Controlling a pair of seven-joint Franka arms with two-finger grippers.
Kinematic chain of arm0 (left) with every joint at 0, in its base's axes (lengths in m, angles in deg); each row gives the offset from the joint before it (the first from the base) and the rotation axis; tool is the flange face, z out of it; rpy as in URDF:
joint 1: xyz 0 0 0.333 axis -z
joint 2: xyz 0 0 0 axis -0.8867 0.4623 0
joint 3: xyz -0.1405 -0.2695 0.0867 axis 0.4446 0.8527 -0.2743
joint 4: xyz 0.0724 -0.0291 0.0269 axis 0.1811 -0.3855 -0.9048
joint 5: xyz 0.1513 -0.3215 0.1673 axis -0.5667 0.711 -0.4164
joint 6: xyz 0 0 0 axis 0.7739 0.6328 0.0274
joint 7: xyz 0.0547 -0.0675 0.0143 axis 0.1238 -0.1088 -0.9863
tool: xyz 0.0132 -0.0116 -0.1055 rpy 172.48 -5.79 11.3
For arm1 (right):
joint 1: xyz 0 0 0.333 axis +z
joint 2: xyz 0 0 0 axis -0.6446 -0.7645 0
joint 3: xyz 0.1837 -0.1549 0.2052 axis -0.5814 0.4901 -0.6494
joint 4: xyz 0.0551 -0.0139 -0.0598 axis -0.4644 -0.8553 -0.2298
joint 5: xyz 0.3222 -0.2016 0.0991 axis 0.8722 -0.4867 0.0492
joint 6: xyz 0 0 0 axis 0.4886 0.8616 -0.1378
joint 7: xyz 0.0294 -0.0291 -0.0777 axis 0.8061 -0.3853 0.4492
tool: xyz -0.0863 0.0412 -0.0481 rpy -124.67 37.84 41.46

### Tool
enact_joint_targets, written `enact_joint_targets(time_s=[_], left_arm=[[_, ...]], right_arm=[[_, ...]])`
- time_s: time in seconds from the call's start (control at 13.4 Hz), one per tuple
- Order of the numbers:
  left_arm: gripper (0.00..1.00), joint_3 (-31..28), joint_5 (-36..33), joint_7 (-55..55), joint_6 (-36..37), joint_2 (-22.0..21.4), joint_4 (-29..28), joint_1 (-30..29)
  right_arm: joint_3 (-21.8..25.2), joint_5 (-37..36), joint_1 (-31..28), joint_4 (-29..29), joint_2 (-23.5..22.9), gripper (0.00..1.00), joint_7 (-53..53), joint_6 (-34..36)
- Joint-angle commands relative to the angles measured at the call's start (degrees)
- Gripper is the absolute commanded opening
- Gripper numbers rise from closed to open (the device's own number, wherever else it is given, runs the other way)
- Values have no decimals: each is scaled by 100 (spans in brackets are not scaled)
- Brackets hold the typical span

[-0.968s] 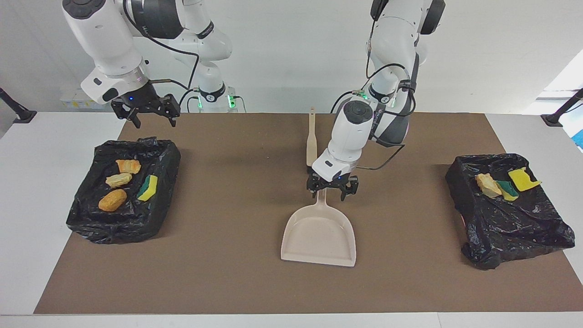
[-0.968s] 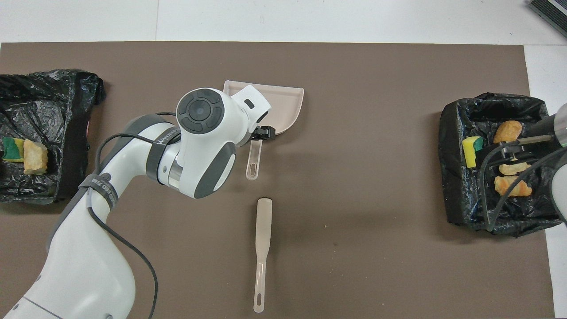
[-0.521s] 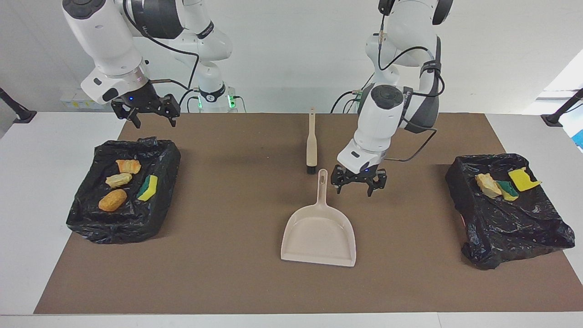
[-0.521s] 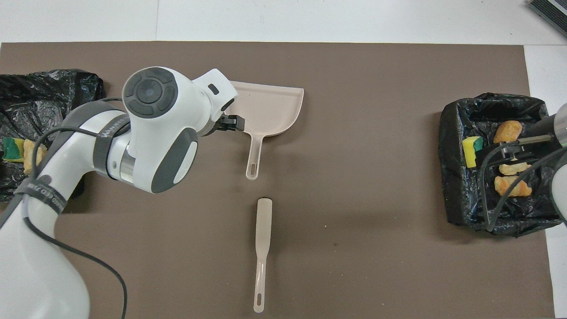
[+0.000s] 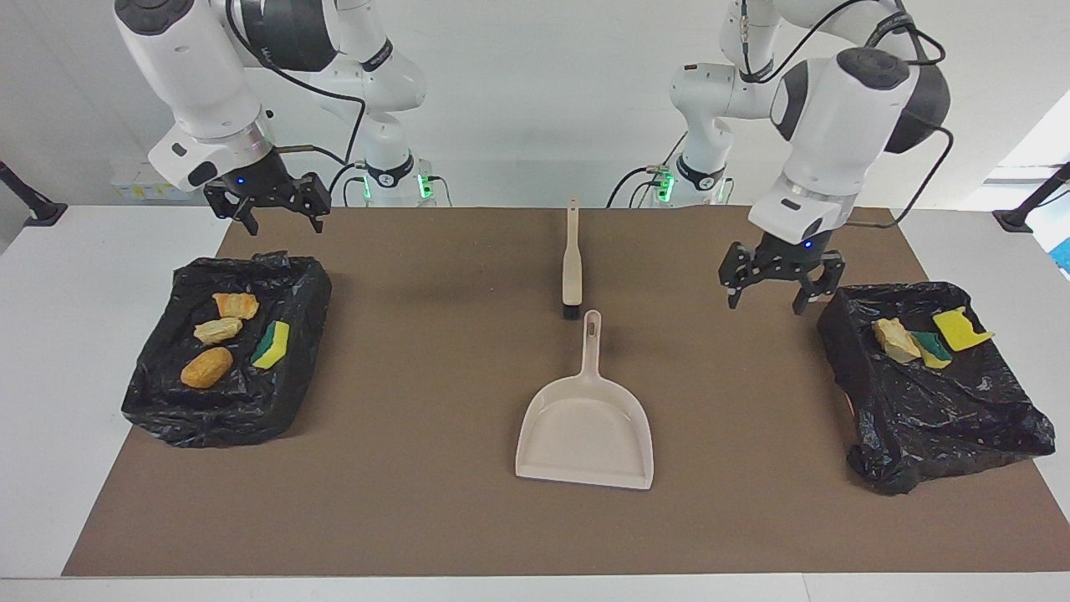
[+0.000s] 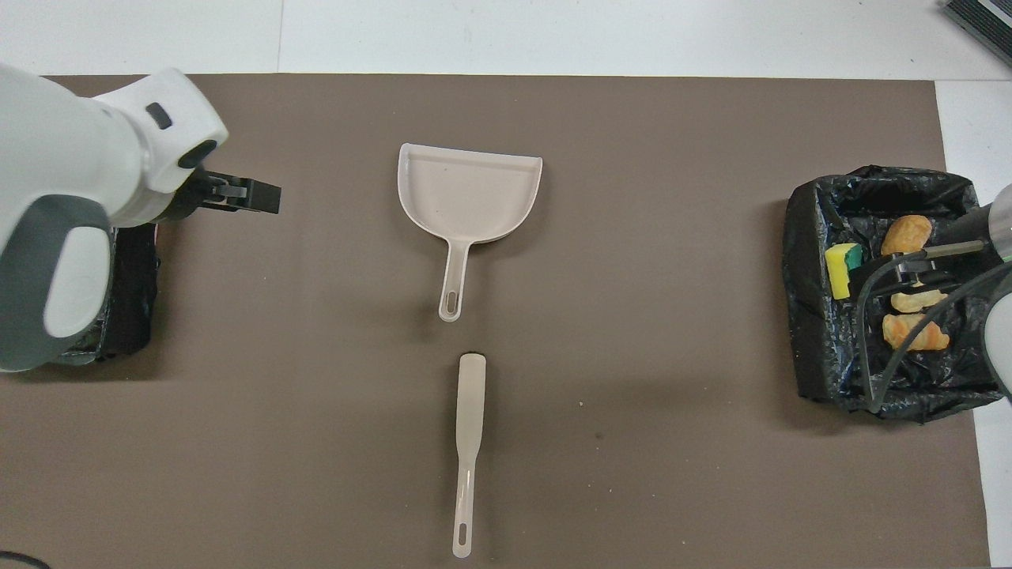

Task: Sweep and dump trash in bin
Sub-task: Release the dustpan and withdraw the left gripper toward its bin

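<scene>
1. Since a second ago, the left gripper [image 5: 782, 286] has left the dustpan's handle and swung to the left arm's end of the table; it now hangs over the brown mat [image 5: 418, 518], just beside the bin there, fingers spread and empty.
2. Nothing else has shifted: dustpan, brush, both bins and the right arm stay as they were.
3. At the right arm's end, the right gripper [image 5: 269, 201] waits in the air over the mat's edge nearest the robots, high above that bin, fingers apart, holding nothing.
4. Under it sits a bin lined with a black bag [image 5: 226, 401]. Four pieces of trash lie inside: an orange bread lump [image 5: 235, 304], a pale tan lump [image 5: 218, 330], a rounder orange lump [image 5: 206, 367] and a yellow sponge with a green back [image 5: 272, 344].
5. Mid-table, the beige brush [image 5: 572, 263] lies flat, bristles pointing away from the robots.
6. The beige dustpan [image 5: 585, 426] lies farther from the robots than the brush, its handle tip close to the bristles but apart from them, its pan empty.
7. At the left arm's end, a second black-lined bin [image 5: 936, 418] holds three pieces of trash: a tan bread lump [image 5: 892, 339], a green-backed sponge [image 5: 929, 347] and a yellow sponge chunk [image 5: 960, 329].
</scene>
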Motion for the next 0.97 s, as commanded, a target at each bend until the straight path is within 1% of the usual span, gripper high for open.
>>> enact_joint_targets(time_s=[0.0,0.15,0.37,0.45,0.6,0.74,0.89], left_arm=[[100,23,-76,232,620,-193,337,-215],[100,14,-67,565,1288,-325,654,-391],[100,-65,-41,725,2009,-781,682,-462],[100,-109,-23,725,2247,-817,681,-462],[100,-118,3,716,2381,-844,647,-470],[100,-135,91,725,2416,-940,559,-655],[100,-135,161,795,2398,-932,585,-646]], right_arm=[[-42,114,-53,-128,120,100,-92,23],[-42,114,-53,-120,120,100,-92,31],[-42,114,-53,-120,120,100,-92,32],[-42,114,-53,-120,120,100,-92,32],[-42,114,-53,-120,120,100,-92,31],[-42,114,-53,-120,120,100,-92,31],[-42,114,-53,-120,120,100,-92,31]])
